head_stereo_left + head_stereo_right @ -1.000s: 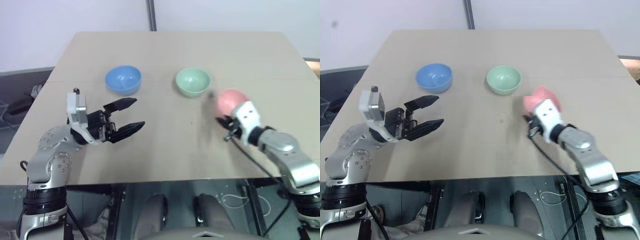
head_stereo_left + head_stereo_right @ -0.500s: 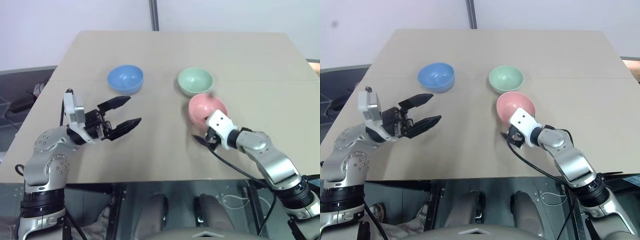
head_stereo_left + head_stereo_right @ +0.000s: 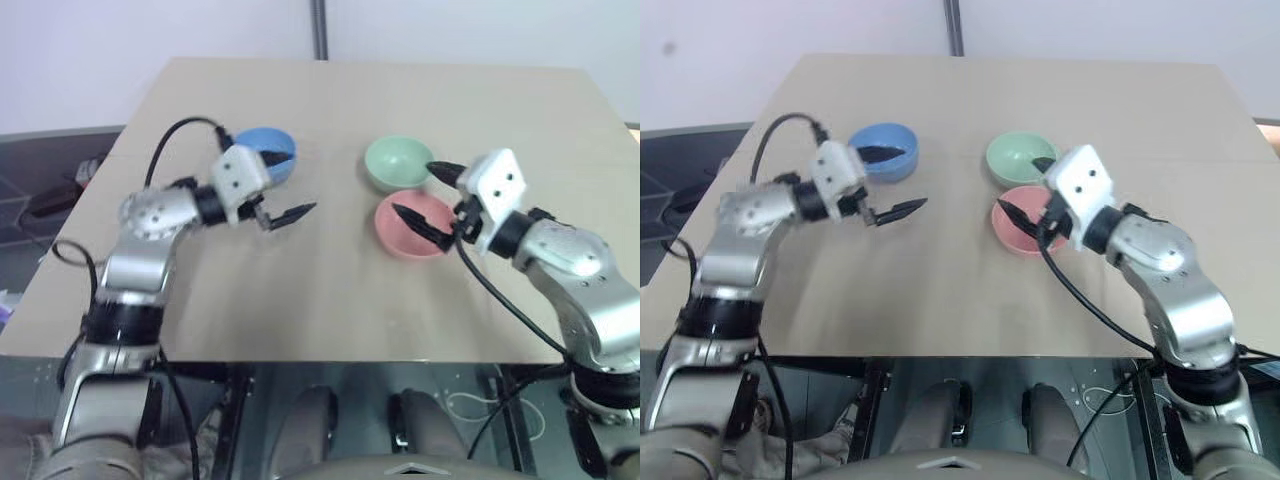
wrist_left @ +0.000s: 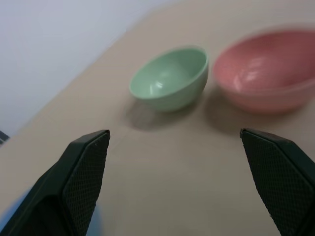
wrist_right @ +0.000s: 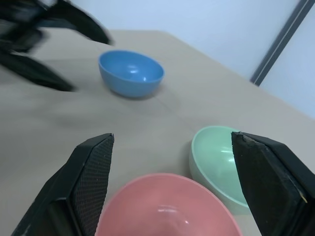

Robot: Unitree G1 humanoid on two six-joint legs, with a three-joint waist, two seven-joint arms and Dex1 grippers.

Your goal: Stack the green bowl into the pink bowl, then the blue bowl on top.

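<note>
Right claw (image 3: pixel 432 198): jaws now spread wide and empty, lifted just above the pink bowl it carried in a second ago.
Pink bowl (image 3: pixel 411 224): upright on the tabletop (image 3: pixel 330 300), just in front of the green bowl, nearly touching it.
Left claw (image 3: pixel 283 187): open, empty, swung inward from the near-left edge to hang beside the blue bowl.
Green bowl (image 3: pixel 397 163): unmoved, mid-tabletop, next to go into the pink, by the look of it.
Blue bowl (image 3: pixel 268 155): far left, well apart, waiting its turn.
</note>
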